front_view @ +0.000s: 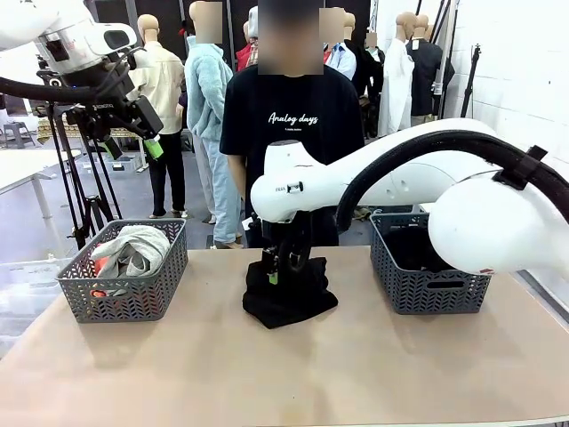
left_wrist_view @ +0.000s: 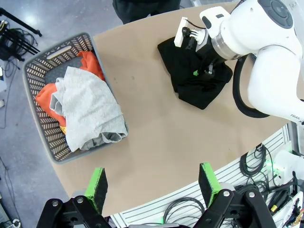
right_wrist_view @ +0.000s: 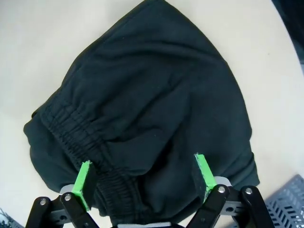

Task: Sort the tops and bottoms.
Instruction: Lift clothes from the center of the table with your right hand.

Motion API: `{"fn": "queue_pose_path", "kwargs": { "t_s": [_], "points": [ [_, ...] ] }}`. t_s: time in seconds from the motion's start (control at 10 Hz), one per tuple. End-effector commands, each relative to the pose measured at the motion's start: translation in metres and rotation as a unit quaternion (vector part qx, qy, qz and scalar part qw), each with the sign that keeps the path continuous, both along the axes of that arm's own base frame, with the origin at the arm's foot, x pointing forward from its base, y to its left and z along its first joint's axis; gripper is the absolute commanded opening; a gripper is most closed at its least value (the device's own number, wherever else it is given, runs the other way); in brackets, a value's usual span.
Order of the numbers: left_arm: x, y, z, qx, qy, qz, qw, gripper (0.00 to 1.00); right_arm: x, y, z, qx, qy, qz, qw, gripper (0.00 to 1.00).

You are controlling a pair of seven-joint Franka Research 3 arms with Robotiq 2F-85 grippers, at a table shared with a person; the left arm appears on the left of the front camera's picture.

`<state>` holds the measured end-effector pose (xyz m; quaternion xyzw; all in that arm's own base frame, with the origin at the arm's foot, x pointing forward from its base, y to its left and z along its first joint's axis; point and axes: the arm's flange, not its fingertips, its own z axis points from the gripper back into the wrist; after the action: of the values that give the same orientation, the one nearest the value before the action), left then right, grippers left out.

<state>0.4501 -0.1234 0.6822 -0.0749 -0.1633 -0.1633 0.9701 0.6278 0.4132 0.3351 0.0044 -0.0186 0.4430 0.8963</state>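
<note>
Bench (front_view: 356, 374) centre: right gripper (right_wrist_view: 142, 178) pointing down, jaws apart astride crumpled black bottoms (right_wrist_view: 142, 109), elastic waistband showing. Left gripper (left_wrist_view: 154, 185) raised high, jaws apart, empty.

The black garment (right_wrist_view: 142, 104) at the tabletop's (front_view: 267, 374) middle is matt, soft cloth with a gathered elastic band. The tabletop is smooth, matt tan. The grey baskets (front_view: 124, 289) near its side edges look like moulded plastic lattice. The arm shells are glossy white
</note>
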Motion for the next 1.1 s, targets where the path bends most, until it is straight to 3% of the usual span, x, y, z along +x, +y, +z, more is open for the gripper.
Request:
{"fn": "queue_pose_path", "kwargs": {
  "t_s": [0.0, 0.7, 0.8, 1.0],
  "points": [
    [-0.004, 0.003, -0.002, 0.001, 0.000, -0.004, 1.000, 1.00, 0.001, 0.001, -0.005, -0.021, -0.003, -0.007, 1.000, 1.00],
    [-0.004, 0.003, -0.002, 0.001, 0.000, -0.004, 1.000, 1.00, 0.007, -0.010, -0.015, -0.032, 0.037, -0.018, 0.999, 1.00],
    [-0.004, 0.003, -0.002, 0.001, 0.000, -0.004, 1.000, 1.00, 0.007, -0.011, -0.018, -0.035, 0.043, -0.016, 0.998, 0.93],
    [-0.004, 0.003, -0.002, 0.001, 0.000, -0.004, 1.000, 1.00, 0.006, -0.010, -0.018, -0.038, 0.048, -0.015, 0.998, 0.56]
  ]
}}
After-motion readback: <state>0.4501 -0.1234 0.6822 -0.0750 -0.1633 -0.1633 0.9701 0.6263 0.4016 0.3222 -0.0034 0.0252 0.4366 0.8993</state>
